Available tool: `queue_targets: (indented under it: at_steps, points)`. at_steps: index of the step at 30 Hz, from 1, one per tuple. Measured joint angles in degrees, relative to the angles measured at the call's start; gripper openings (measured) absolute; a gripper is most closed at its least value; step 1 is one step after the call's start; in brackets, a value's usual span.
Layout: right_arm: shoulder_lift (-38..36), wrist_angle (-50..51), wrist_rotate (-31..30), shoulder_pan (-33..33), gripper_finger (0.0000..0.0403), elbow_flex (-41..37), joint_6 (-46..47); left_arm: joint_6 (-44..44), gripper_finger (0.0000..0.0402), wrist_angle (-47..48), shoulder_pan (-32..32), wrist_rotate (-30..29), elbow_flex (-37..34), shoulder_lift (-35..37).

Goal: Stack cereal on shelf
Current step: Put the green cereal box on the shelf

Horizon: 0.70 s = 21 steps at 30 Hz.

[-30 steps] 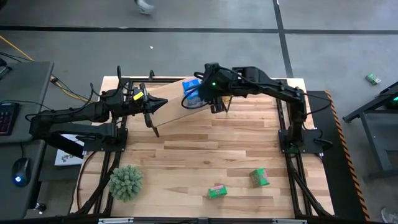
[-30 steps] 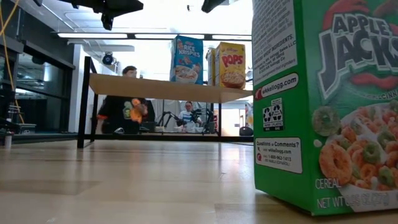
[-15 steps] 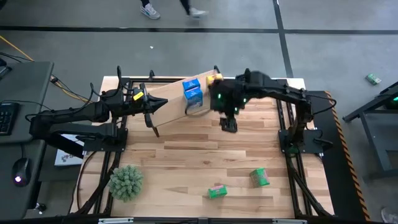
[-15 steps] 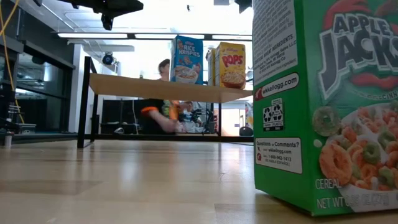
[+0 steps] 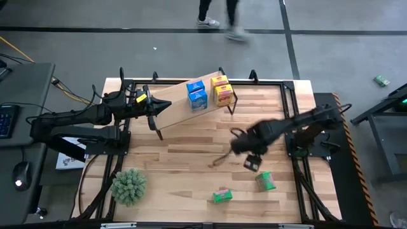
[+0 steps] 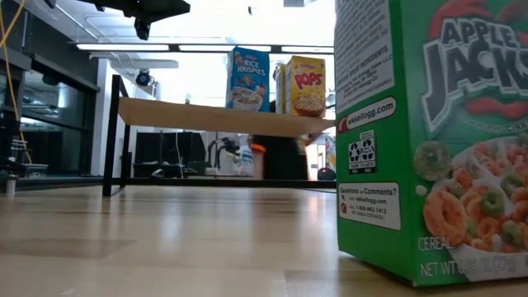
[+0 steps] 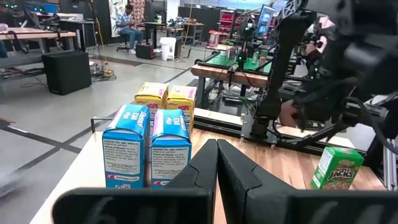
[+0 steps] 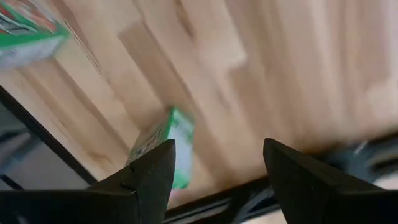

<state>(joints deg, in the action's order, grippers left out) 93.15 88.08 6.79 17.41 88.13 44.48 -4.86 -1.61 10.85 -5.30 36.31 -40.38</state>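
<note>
Cereal: two blue cartons [image 5: 196,95] and two yellow cartons [image 5: 220,90] stand on shelf [image 5: 175,102], far side of table. Left gripper [image 5: 154,112] clenched, empty, parked at shelf's left end. Change: right gripper [image 5: 250,154] was at shelf a second ago, now swung down over mid-table, jaws spread, empty. Judgement: shelf placement done, next pickup starting. Two green cartons remain on tabletop: one [image 5: 221,195] near front edge, other [image 5: 265,181] just beside right gripper, toward front-right.
</note>
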Motion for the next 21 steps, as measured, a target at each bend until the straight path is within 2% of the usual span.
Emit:
queue_targets:
  at_steps: [5, 9, 15, 21]
  points:
    - [-5.78, -4.88, 0.47, 11.1, 0.0236, -6.7, 25.66, -0.02, 0.0003, 0.0, 0.0, 0.0, 0.01, 0.0]
    - [-7.74, -9.78, -4.89, 18.75, 0.0236, -7.52, 42.36, -0.93, 0.0003, 0.05, 0.0, 0.0, 0.01, -0.02]
    - [-7.28, -12.35, -12.42, 26.42, 0.0236, -7.52, 57.89, -1.98, 0.0003, 1.36, 0.0, 0.02, 0.01, -0.7]
    - [-4.67, -6.84, -13.88, 29.6, 0.0236, -7.52, 70.93, -2.61, 0.0003, 1.72, 0.0, 0.02, 0.01, -2.22]
